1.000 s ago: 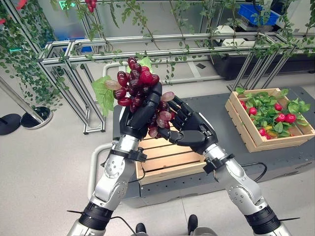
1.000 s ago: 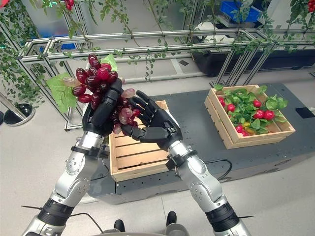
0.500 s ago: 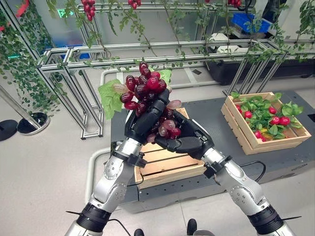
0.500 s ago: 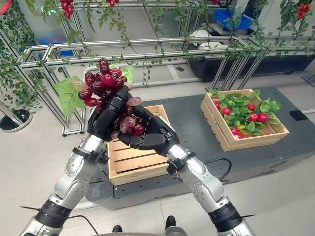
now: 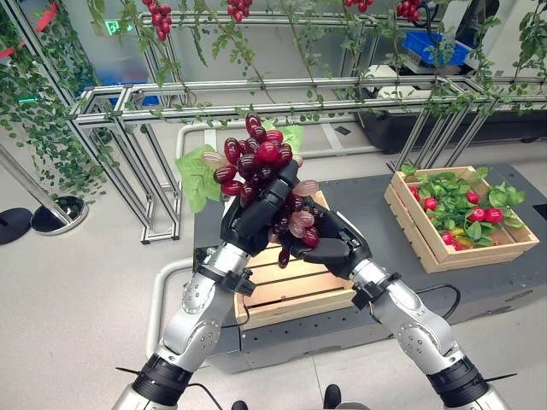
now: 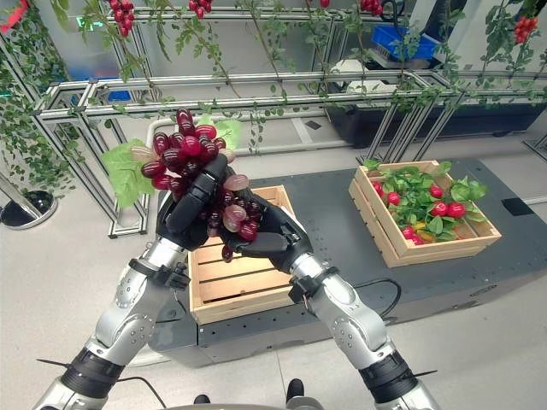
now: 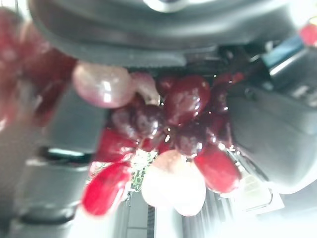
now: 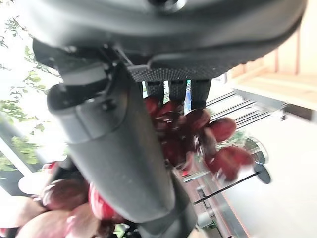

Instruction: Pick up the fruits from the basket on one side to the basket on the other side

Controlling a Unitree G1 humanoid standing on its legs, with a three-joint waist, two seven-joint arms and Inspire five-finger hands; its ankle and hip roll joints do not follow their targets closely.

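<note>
Left eye view: the grape bunch (image 5: pixel 261 175) was held up between both hands, above the near wooden crate (image 5: pixel 286 282) on the dark tabletop (image 5: pixel 367 201).
Left hand: the left hand (image 5: pixel 256 218) was curled round the bunch from the robot's left, its fingers reaching up along the stem side.
Right hand: the right hand (image 5: pixel 329 243) cupped the lower grapes from the right and below, its fingers bent round them; in the right wrist view the grapes (image 8: pixel 198 134) sat just past its fingertips.
Long axis: the bunch stood roughly upright, its thick head and green leaf (image 5: pixel 198 175) at the top and loose grapes hanging at the bottom between the palms.
Which way the goal lay: the far crate (image 5: pixel 461 213), already bearing leaves and red fruit, sat well off to the robot's right on the same tabletop, so the bunch would probably have to travel rightward.
Nearer arm: the right arm was on the goal's side, so I judged it the better one to carry the bunch across.
Handover risk: with both hands gripping, the left would need to let go cleanly; dangling grapes might snag on its fingers or drop into the near crate.
Left wrist view: grapes (image 7: pixel 168 129) were pressed close against the palm, confirming a firm hold.
</note>
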